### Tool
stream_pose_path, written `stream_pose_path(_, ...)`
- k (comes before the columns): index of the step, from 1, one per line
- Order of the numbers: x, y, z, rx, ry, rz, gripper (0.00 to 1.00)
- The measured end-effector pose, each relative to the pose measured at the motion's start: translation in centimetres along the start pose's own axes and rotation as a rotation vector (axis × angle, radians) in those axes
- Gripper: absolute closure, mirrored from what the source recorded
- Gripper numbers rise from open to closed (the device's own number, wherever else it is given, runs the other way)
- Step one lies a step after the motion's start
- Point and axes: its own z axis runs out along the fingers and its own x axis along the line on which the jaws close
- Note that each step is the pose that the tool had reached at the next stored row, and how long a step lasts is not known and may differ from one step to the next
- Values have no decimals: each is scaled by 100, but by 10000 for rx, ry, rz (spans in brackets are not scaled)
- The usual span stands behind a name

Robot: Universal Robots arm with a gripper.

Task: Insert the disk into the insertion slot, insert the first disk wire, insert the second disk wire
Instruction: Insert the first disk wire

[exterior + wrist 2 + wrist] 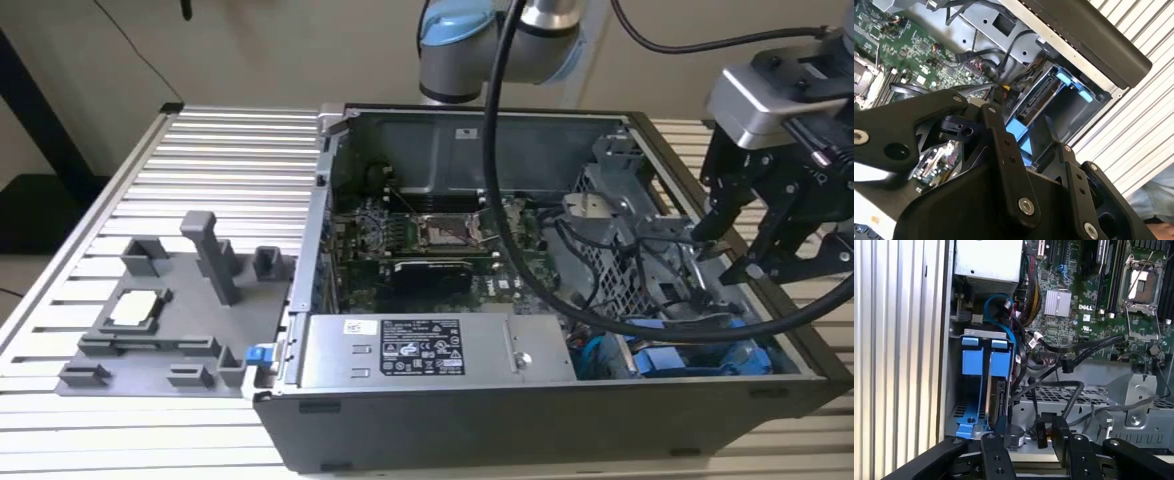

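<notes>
The disk (1000, 402) stands on edge in the insertion slot (970, 410), under its blue carrier tab (1000, 359). In the exterior view the disk's blue carrier (681, 357) lies in the case corner nearest the camera, on that view's right. My gripper (742, 240) hangs open above the case's right wall, over the perforated cage (627, 250). In the first wrist view the gripper (1031, 442) is just short of the disk's end, nothing held between its fingers (993, 455). A loose black wire plug (1040, 432) hangs between them, touching neither. The second wrist view shows the blue carrier tabs (1073, 84).
The open computer case (534, 420) lies on a ribbed aluminium table (200, 150). Inside are the green motherboard (427, 250), a silver power-supply box (420, 350) and tangled black cables (1074, 347). A thick black hose (534, 270) crosses the case. A grey fixture (174, 320) sits on the exterior view's left.
</notes>
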Motion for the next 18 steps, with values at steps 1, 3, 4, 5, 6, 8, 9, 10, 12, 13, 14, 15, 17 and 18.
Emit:
stream_pose_path(1, 1, -7, 2, -5, -8, -44, 51)
stream_pose_path(3, 3, -28, 7, -13, -39, -123, 51)
stream_pose_path(4, 4, -37, 8, -15, -52, -151, 51)
stream_pose_path(5, 4, -36, 8, -15, -53, -150, 51)
stream_pose_path(6, 4, -36, 8, -15, -53, -150, 51)
stream_pose_path(8, 4, -36, 9, -16, -54, -151, 51)
stream_pose_path(9, 4, -37, 8, -15, -53, -152, 51)
stream_pose_path(10, 4, -37, 8, -15, -53, -152, 51)
stream_pose_path(12, 4, -37, 8, -16, -54, -152, 53)
stream_pose_path(13, 4, -37, 8, -15, -54, -153, 60)
stream_pose_path(14, 4, -37, 8, -15, -53, -153, 60)
stream_pose_path(15, 4, -37, 8, -15, -53, -153, 66)
stream_pose_path(17, 4, -37, 8, -16, -54, -153, 78)
stream_pose_path(18, 4, -37, 8, -16, -53, -153, 81)
